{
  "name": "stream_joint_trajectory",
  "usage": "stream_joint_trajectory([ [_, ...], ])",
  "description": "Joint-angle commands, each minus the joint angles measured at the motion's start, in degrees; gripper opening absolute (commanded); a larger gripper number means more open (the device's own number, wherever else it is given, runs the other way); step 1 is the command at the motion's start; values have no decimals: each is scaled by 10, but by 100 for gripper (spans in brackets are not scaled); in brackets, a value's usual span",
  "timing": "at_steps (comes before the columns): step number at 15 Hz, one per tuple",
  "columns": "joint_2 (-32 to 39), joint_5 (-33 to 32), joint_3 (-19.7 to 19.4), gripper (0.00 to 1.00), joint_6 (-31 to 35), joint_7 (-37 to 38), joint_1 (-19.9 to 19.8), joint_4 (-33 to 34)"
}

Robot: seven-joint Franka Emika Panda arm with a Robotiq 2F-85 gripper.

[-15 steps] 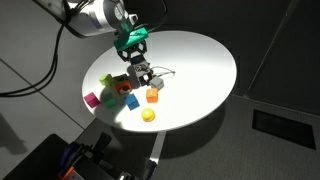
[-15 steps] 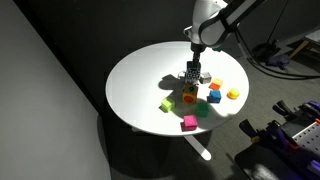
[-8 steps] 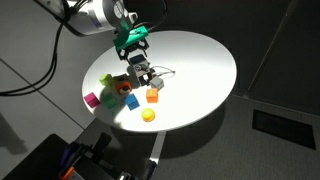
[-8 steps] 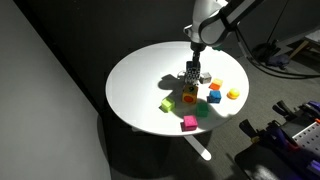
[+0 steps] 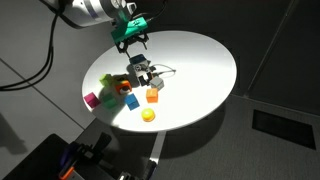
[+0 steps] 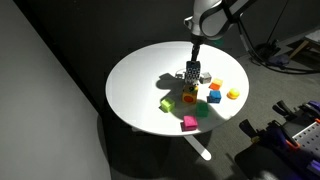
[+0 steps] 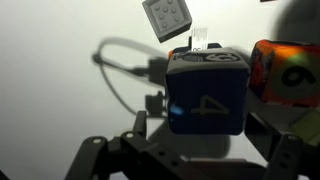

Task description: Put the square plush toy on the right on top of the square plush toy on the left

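the claw (image 5: 135, 46) hangs in the air above the round white table (image 5: 205, 60), released and gripping nothing. in the wrist view its two fingers (image 7: 92, 150) show at the lower corners, spread well apart, with neither one touching a toy. directly below the claw stands the blue plush cube (image 7: 207, 95), with a pale 4 on the side facing the wrist camera and a grey printed side. it sits between the lines of the two fingers but clear of both. in both exterior views this cube (image 5: 138, 70) is straight under the claw (image 6: 196, 58), with a visible gap between the fingertips and its top, and it stands taller than the toys around it. it seems to rest on another toy, but what lies beneath it is hidden, so i cannot tell for certain. beyond the claw in the wrist view lies a grey die (image 7: 165, 17), tilted and apart from the blue cube. just beside the cube, toward the claw's right-hand finger, is an orange block (image 7: 285, 70) with a dark digit on it. farther from the claw, spread over the near part of the table (image 6: 140, 80), lie a green cube (image 5: 107, 82), a magenta cube (image 5: 92, 99) and a yellow ball (image 5: 148, 115). all three are low on the tabletop and well apart from the claw.
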Motion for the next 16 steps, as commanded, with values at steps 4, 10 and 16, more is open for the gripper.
stream_joint_trajectory([
  [4, -56, 2, -12, 100, -78, 83, 12, -16],
  [10, -93, 12, -13, 100, -179, 162, 16, -19],
  [16, -123, 50, -6, 100, -261, 188, 9, -23],
])
